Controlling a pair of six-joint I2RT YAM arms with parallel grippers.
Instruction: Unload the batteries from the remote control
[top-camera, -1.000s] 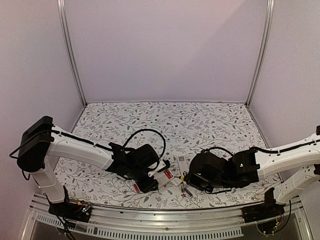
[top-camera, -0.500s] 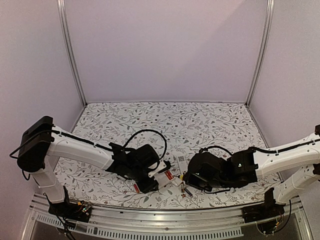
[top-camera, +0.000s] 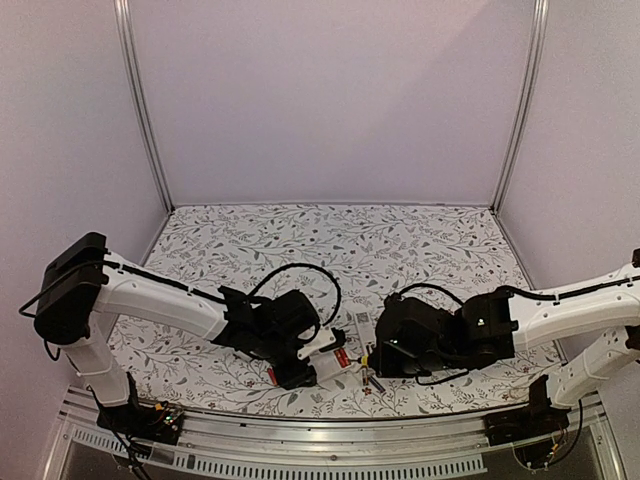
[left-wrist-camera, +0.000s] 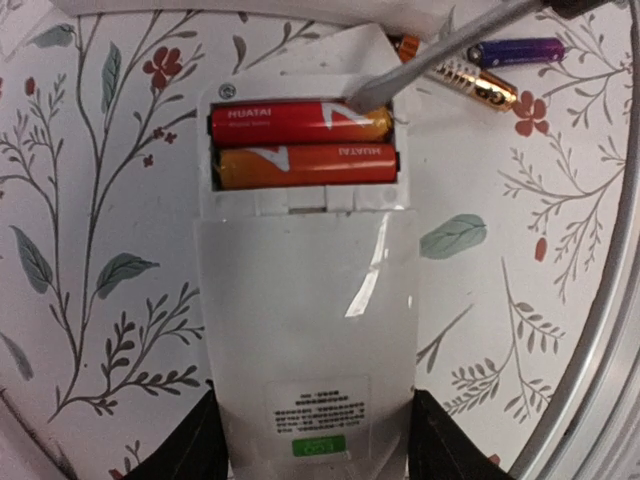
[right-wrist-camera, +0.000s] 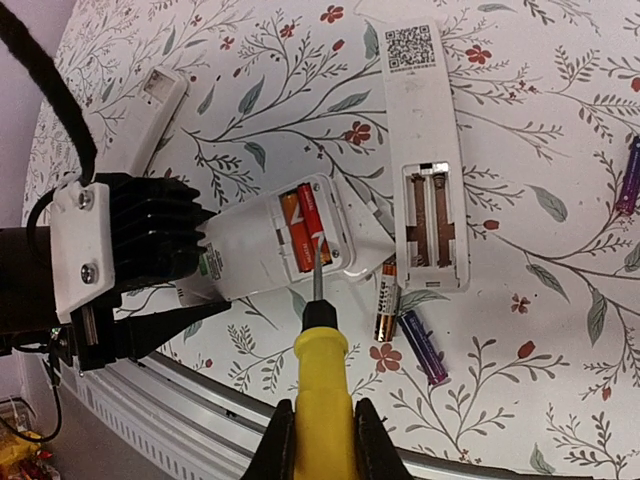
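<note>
My left gripper (left-wrist-camera: 310, 445) is shut on a white remote (left-wrist-camera: 305, 320) lying back-up on the table, cover off. Two batteries, one red (left-wrist-camera: 295, 122) and one orange (left-wrist-camera: 305, 166), sit side by side in its open compartment. My right gripper (right-wrist-camera: 320, 440) is shut on a yellow-handled screwdriver (right-wrist-camera: 322, 370). The screwdriver's metal tip (left-wrist-camera: 375, 92) touches the right end of the red battery. In the top view both grippers, left (top-camera: 305, 355) and right (top-camera: 385, 355), meet near the table's front edge.
A second white remote (right-wrist-camera: 425, 150) with a QR label lies beside it, its compartment empty. A gold-and-black battery (right-wrist-camera: 386, 302) and a purple one (right-wrist-camera: 423, 346) lie loose near it, another purple one (right-wrist-camera: 630, 175) farther right. A small white piece (right-wrist-camera: 160, 90) lies far left. The metal front rail (right-wrist-camera: 200, 440) is close.
My right gripper has turned in place. The left gripper and remote have barely moved.
</note>
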